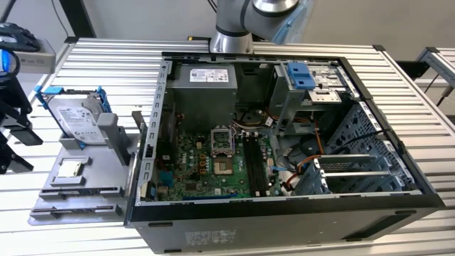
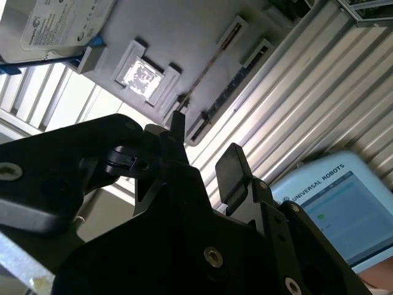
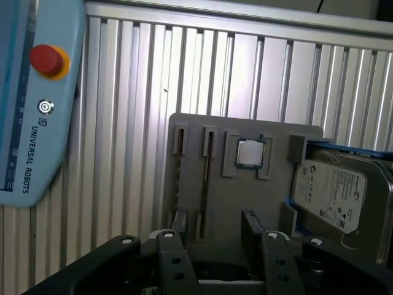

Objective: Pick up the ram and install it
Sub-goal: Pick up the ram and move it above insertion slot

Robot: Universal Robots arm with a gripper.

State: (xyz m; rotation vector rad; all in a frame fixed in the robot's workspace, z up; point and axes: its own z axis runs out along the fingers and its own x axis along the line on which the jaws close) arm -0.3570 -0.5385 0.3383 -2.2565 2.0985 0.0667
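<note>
The ram (image 3: pixel 209 161) stands on its edge in one of two long slots of a grey holder tray (image 3: pixel 276 138). It appears as a thin brownish strip in both wrist views, and its chips are hidden. In the second wrist view the ram (image 2: pixel 213 60) lies beyond the fingertips. My gripper (image 3: pixel 212 239) hangs above the tray's near end, open, with nothing between its black fingers (image 3: pixel 253 233). The gripper (image 2: pixel 202 150) is apart from the ram. The open computer case (image 1: pixel 284 213) holds the motherboard's long black slots (image 1: pixel 257 166).
The grey tray (image 1: pixel 78 184) lies at the exterior view's left of the case and also carries a processor chip (image 3: pixel 250 152) and a hard drive (image 3: pixel 334 193) in a blue bracket. A light-blue teach pendant (image 3: pixel 31 110) rests on the ribbed metal table (image 3: pixel 135 92).
</note>
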